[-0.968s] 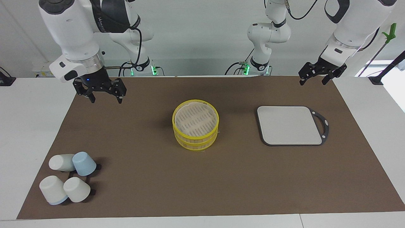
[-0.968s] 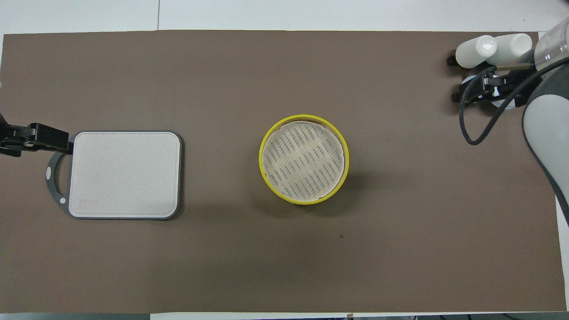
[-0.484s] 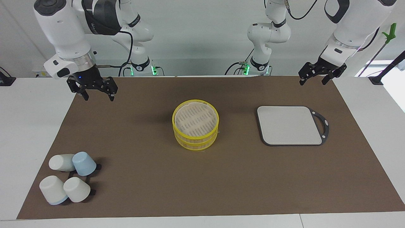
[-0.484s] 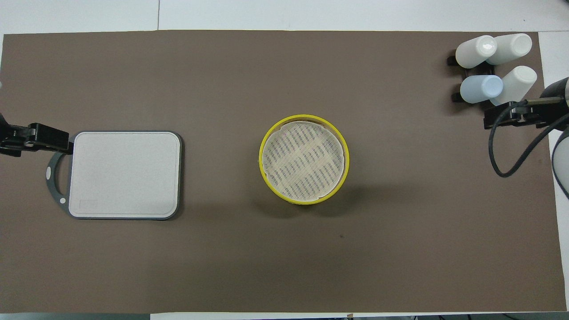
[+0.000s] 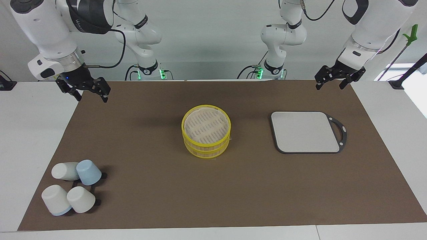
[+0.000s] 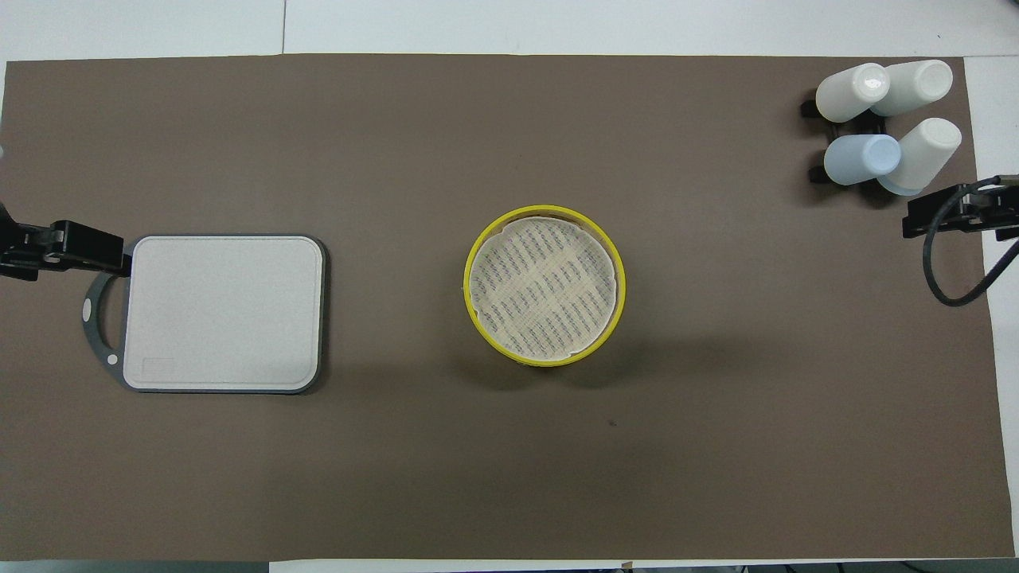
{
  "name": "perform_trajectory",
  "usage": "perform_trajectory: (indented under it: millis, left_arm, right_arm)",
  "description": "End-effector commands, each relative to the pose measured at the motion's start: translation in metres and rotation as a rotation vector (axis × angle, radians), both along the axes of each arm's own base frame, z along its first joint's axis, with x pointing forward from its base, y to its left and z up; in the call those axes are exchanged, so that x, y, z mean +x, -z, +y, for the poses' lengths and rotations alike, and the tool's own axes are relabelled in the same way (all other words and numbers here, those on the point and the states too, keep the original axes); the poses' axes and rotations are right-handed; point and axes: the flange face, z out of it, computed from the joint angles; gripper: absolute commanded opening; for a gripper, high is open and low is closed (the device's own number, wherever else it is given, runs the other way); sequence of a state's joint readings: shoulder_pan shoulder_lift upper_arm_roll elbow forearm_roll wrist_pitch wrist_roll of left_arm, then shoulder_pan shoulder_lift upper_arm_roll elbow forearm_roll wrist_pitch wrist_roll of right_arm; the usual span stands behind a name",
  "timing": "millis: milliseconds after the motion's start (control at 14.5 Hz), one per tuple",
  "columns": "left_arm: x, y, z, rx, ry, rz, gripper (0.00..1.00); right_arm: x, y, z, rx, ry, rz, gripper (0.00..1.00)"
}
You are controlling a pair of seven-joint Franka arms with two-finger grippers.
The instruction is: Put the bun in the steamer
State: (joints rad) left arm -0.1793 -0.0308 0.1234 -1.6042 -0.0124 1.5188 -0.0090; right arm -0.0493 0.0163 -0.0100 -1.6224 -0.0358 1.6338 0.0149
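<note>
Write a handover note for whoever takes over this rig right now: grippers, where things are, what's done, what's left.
Right gripper: open, empty, raised over the mat's corner at its own end.
Left gripper: open, empty, waiting over the mat's edge near the board.
Steamer: mid-table, top tier empty.
Bun: not visible in either view.
Cups: right arm's end, farther from the robots than the steamer.
Done: nothing shows.
Left: find the bun, pick it up, place it in the steamer.

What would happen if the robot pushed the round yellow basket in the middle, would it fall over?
Probably not. The round yellow-rimmed slatted steamer basket looks wider than tall, so it would likely slide on the brown mat rather than tip. Its two stacked tiers might shift apart if pushed high up. The slatted sides suggest it is light.
</note>
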Motion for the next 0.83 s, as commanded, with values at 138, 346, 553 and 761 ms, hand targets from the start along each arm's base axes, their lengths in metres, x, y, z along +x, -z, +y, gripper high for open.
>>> perform_trajectory:
  millis: [138,346,553,761]
  left_arm:
    - [-0.003,0.000,-0.002,-0.014,0.014,-0.015,1.00]
    - [-0.003,-0.001,-0.002,-0.014,0.013,-0.015,1.00]
    - [-0.003,0.000,-0.002,-0.014,0.013,-0.015,1.00]
    - [-0.003,0.000,-0.004,-0.014,0.016,-0.015,1.00]
  right_arm:
    - [-0.002,0.001,-0.001,0.031,-0.014,0.009,1.00]
    - [-0.002,0.001,0.008,0.045,-0.089,0.008,1.00]
    - [-0.002,0.001,0.011,0.045,-0.103,0.006,1.00]
    - [-0.003,0.001,0.012,0.044,-0.106,0.016,1.00]
